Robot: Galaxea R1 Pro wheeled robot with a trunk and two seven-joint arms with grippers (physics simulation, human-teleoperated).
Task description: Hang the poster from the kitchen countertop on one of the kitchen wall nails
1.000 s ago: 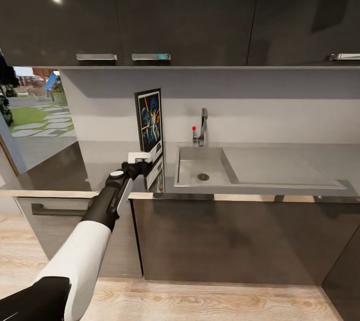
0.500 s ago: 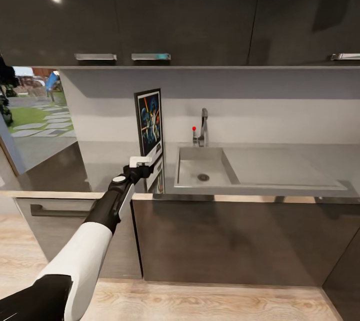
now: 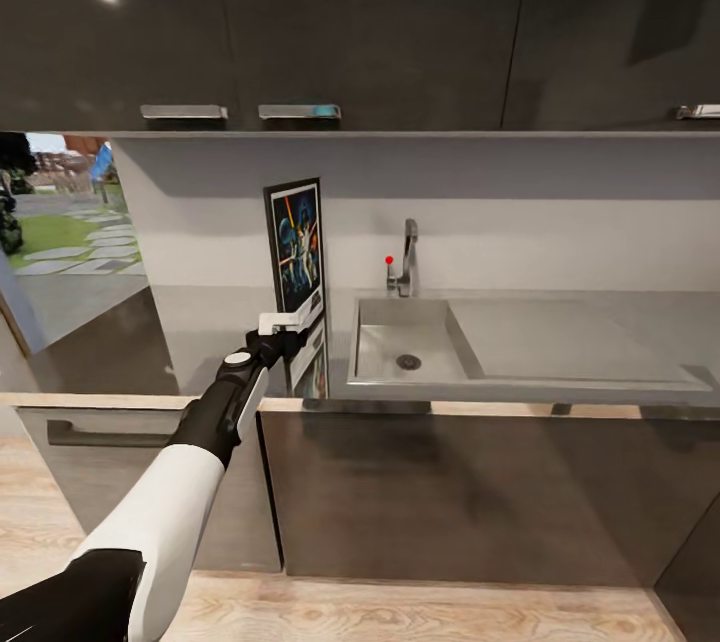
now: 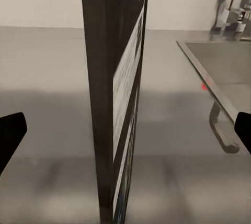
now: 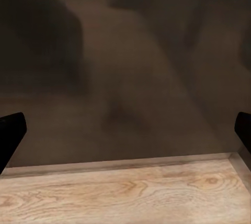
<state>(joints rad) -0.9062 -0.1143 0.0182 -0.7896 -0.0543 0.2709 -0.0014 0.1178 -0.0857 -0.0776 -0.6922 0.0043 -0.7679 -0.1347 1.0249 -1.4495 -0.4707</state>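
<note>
Little has changed since the earlier frame: the whole robot has shifted slightly. The left end effector [image 3: 283, 324] hovers at the foot of the poster [image 3: 298, 246], fingers spread wide either side of its edge, gripping nothing. The poster stands upright on the worktop [image 3: 200, 322], beside the sink [image 3: 405, 347]. Picking up and hanging remain; no wall nail is discernible, perhaps out of view. The right end effector [image 5: 125, 130] is open near the floor.

Glossy dark cabinets [image 3: 370, 22], metal sink [image 3: 400, 347]

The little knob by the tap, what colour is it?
Bright red. The knob sits beside the tap behind the sink, clearest in the left wrist view.
</note>
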